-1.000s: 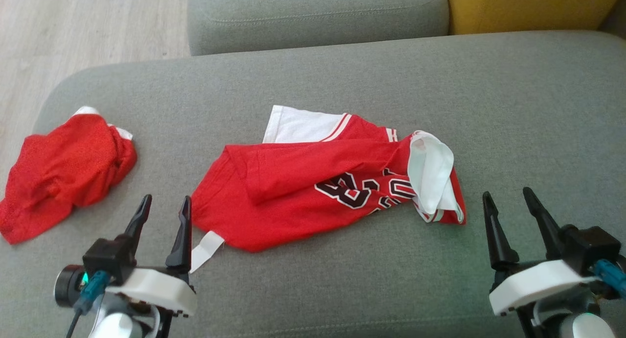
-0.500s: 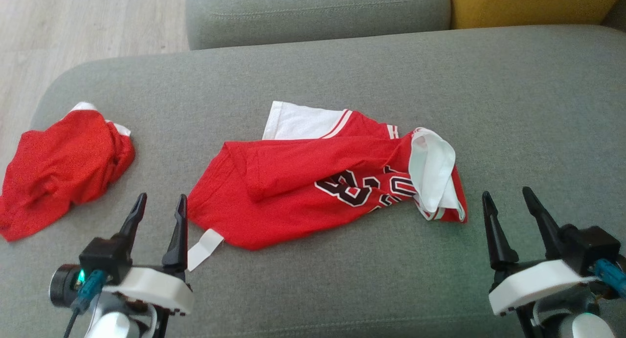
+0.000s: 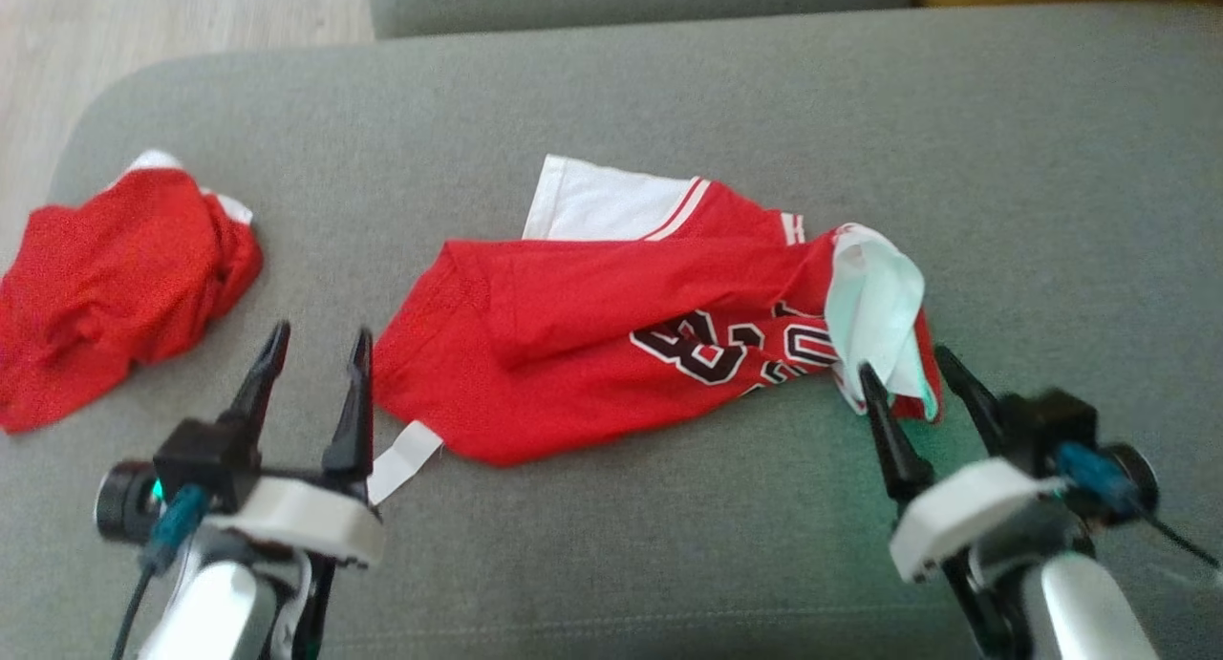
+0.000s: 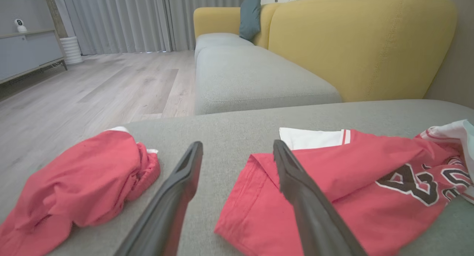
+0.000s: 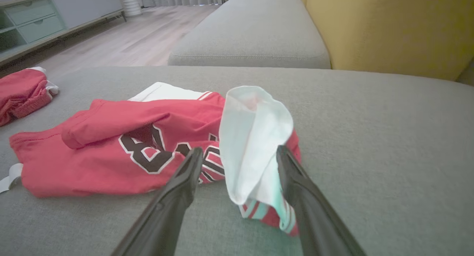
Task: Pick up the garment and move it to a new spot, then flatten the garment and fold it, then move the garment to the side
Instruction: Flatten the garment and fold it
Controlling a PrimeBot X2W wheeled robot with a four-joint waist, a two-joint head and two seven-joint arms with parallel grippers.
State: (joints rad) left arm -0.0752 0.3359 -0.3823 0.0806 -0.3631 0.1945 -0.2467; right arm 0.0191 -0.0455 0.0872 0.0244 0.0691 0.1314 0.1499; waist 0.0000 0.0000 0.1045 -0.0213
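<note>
Since a second ago the right claw point(image 3: 903, 361) has closed in on the garment point(image 3: 611, 354), and its spread fingers now straddle the white-lined right end. Also spread, the left claw point(image 3: 320, 331) hovers just beside the left edge. The garment lies rumpled mid-cushion on the grey sofa seat point(image 3: 669, 564). The pick-up looks to be in hand, so both claws likely need to lower and pinch cloth. A second red cloth point(image 3: 115, 278) lies well apart to the left, out of the way.

We count two red garments, a white-trimmed numbered jersey point(image 3: 592, 345) and a crumpled mesh piece point(image 3: 115, 278); two grey fabric sofa cushions point(image 3: 1051, 163); a left gripper point(image 3: 318, 333) and a right gripper point(image 3: 903, 360).
</note>
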